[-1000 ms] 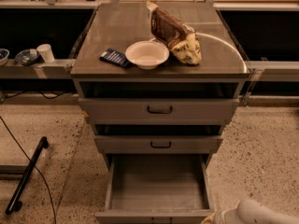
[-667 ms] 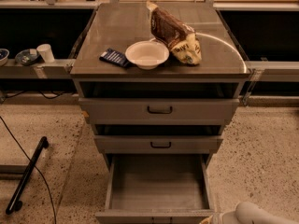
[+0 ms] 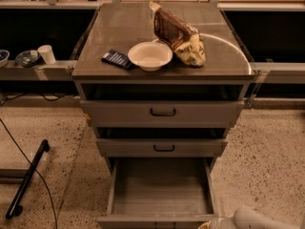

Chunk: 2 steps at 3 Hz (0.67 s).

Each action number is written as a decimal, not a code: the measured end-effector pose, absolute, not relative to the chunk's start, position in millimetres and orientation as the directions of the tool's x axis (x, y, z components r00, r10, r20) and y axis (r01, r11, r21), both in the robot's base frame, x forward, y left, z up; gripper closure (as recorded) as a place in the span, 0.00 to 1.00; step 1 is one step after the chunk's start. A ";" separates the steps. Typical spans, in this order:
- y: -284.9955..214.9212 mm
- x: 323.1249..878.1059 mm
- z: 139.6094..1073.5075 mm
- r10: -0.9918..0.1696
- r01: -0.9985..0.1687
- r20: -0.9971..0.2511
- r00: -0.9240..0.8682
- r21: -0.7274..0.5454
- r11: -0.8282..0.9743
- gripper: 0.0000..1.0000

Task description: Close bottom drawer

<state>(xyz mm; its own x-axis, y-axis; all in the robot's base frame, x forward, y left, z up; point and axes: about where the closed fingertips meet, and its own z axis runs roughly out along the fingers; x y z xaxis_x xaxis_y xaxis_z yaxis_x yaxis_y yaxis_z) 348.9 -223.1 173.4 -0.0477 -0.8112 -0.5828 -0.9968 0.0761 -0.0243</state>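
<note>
While the bottom drawer stands pulled far out of the cabinet, its front at the lower edge of the camera view, my gripper sits low at the bottom right, just beside that front's right corner; how wide it stands I cannot tell, nor whether it touches the drawer. Above, the middle drawer and top drawer sit slightly out. On top lie a bowl, a bag just right of it, and a blue packet at its left
</note>
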 end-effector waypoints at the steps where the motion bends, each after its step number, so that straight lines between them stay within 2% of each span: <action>1: -209.5 357.9 166.7 -0.765 -0.991 -0.636 -0.102 -0.004 0.136 1.00; 2: -196.6 363.1 170.1 -0.704 -0.987 -0.705 -0.085 -0.038 0.157 0.83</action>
<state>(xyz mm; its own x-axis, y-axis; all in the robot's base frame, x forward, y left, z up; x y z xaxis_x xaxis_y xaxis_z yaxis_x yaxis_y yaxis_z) 363.1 -196.6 170.1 -0.0850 -0.7038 -0.7053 -0.9869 0.1569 -0.0376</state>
